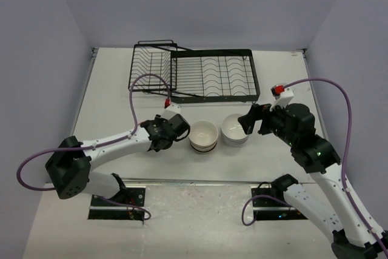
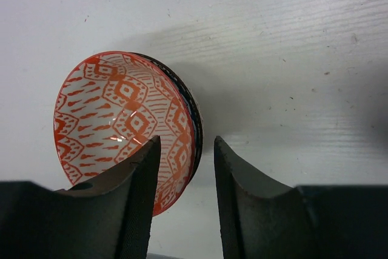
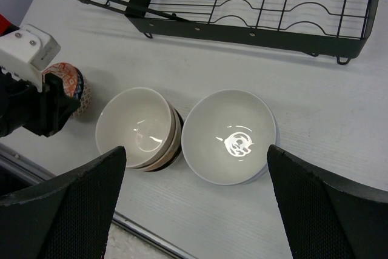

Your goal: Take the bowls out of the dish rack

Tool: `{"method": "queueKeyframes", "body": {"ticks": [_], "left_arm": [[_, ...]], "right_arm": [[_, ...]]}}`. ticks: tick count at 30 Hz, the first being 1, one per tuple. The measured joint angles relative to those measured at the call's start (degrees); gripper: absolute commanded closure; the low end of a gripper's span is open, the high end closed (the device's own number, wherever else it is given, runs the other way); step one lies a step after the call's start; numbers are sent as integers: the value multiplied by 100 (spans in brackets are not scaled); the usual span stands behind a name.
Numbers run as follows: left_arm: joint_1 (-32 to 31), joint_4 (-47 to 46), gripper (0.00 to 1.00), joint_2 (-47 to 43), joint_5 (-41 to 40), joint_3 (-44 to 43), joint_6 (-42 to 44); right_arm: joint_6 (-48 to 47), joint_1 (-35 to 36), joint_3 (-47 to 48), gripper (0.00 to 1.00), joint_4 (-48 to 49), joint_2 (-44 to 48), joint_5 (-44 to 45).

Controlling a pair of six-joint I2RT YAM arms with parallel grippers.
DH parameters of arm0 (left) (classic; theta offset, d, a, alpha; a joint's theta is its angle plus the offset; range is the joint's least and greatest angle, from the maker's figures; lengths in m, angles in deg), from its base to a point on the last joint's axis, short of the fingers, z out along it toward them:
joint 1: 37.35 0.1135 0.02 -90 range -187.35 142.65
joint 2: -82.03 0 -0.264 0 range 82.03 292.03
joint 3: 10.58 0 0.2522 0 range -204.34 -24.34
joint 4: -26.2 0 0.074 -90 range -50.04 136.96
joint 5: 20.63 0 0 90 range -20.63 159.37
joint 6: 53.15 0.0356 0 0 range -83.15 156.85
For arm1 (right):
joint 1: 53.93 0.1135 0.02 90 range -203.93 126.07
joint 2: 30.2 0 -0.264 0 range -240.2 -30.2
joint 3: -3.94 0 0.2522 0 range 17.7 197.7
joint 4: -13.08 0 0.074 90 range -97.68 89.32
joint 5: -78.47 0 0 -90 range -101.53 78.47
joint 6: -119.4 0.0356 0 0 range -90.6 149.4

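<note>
At the table's far edge: dish rack (image 1: 194,77), black wire, large framed section joined to a smaller angled one. Mid-table, side by side: cream bowls (image 1: 203,136), dark-banded, stacked; white bowls (image 1: 235,129), stacked, with the right gripper (image 1: 253,119) near them, jaws spread wide. Smallest: orange-patterned bowl (image 2: 121,119), standing upright, its rim between the left gripper's (image 2: 187,144) jaws, which stand narrowly parted with a gap showing.

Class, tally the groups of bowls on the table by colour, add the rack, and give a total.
Group of cream bowls with brown band: 1
Group of white bowls: 1
Orange-patterned group, standing upright: 1
Black wire dish rack: 1
Total: 4
How many bowls are in each group cannot be told.
</note>
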Motion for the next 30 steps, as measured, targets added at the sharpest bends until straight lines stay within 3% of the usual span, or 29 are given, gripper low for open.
{"method": "queueKeyframes", "body": {"ticks": [4,6,7,8,10,13,20,26,30], "left_arm": [[0,68,53,-356,2,-2,2],[0,72,38,-603,0,-2,-2],[0,74,19,-734,0,-9,-11],[0,79,9,-868,-4,-22,2],[17,85,0,-1095,-9,-96,-61],[378,44,0,-1488,138,-240,-81],[2271,-52,0,-3106,332,-474,83],[2500,90,0,-4175,-15,-846,302],[2507,164,0,-5001,-328,-538,433]], "right_arm": [[0,0,0,1,0,-2,-2],[0,0,0,1,0,-4,0],[2,0,0,1,0,-7,2],[2,2,0,1,-2,-11,4],[7,2,0,1,-2,-11,48],[55,7,2,1,-44,52,358],[94,9,229,1,-433,501,1648],[92,9,656,1,-859,826,2306],[44,15,470,1,-973,1246,2439]]}}
